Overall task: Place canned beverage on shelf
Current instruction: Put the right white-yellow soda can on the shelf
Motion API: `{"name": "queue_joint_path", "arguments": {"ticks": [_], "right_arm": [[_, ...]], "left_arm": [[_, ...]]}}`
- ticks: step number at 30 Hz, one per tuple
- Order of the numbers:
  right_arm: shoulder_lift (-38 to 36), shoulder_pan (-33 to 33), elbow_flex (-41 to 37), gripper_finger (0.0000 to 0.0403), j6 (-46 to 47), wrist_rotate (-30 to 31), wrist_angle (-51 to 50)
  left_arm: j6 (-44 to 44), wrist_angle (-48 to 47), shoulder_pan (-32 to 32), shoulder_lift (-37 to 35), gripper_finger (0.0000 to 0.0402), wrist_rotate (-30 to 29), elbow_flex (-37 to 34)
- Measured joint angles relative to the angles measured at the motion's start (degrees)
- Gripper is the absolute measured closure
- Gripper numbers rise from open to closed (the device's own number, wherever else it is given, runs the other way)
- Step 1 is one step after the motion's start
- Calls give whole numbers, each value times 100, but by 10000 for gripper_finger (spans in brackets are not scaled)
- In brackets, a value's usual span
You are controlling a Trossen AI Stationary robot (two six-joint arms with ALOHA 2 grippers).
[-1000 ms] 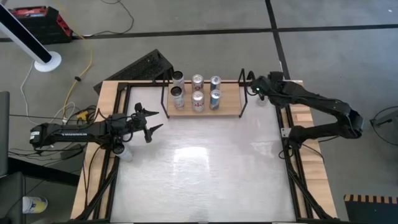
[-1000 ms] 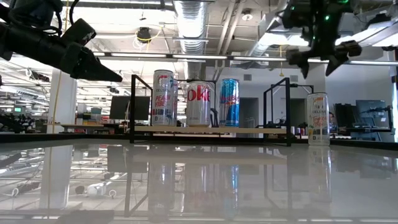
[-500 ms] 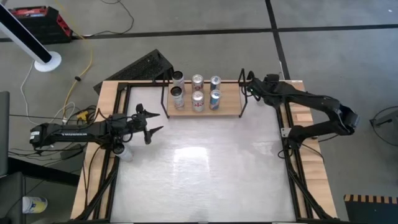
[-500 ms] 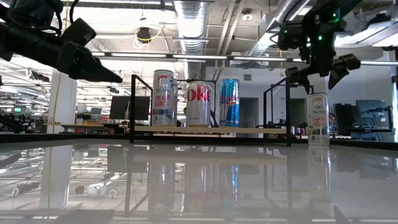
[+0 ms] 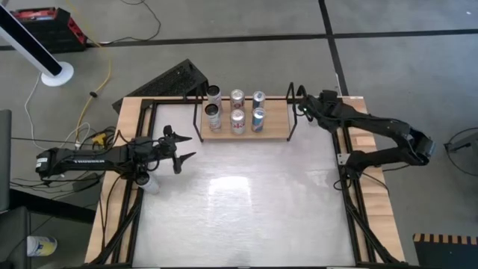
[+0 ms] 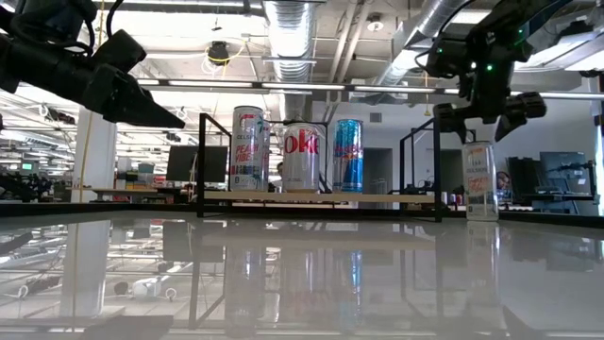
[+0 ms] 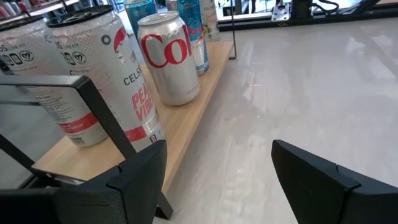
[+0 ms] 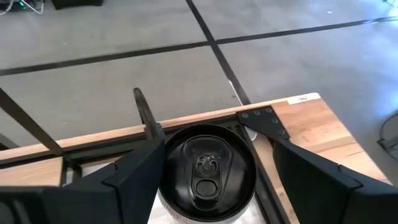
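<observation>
A pale printed can (image 6: 481, 181) stands upright on the white tabletop, just off the right end of the shelf (image 6: 377, 196). My right gripper (image 6: 486, 111) is open and hovers over the can, pointing down. The can's dark top (image 8: 205, 171) shows between the two fingers. In the low view the fingertips reach down to the can's rim. In the high view the gripper (image 5: 302, 107) hides the can. The shelf (image 5: 275, 127) holds several upright cans (image 5: 237, 119) in two rows. My left gripper (image 5: 181, 143) is open and empty, off the shelf's left end.
The right part of the shelf board (image 5: 276, 112) is bare. The shelf's black wire end frame (image 6: 420, 170) stands between that part and the pale can. A wide stretch of white tabletop (image 5: 246, 202) lies toward the near edge. Wood strips (image 5: 370, 187) edge the table.
My right gripper has come down toward the top of the pale can, its fingers staying open. The can stands where it was.
</observation>
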Motion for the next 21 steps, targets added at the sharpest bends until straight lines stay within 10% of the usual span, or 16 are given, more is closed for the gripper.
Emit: {"name": "queue_joint_path", "arguments": {"ticks": [21], "right_arm": [[-625, 278, -59, 78, -154, -14, -35]], "left_arm": [[15, -19, 0, 0, 127, -6, 0]]}}
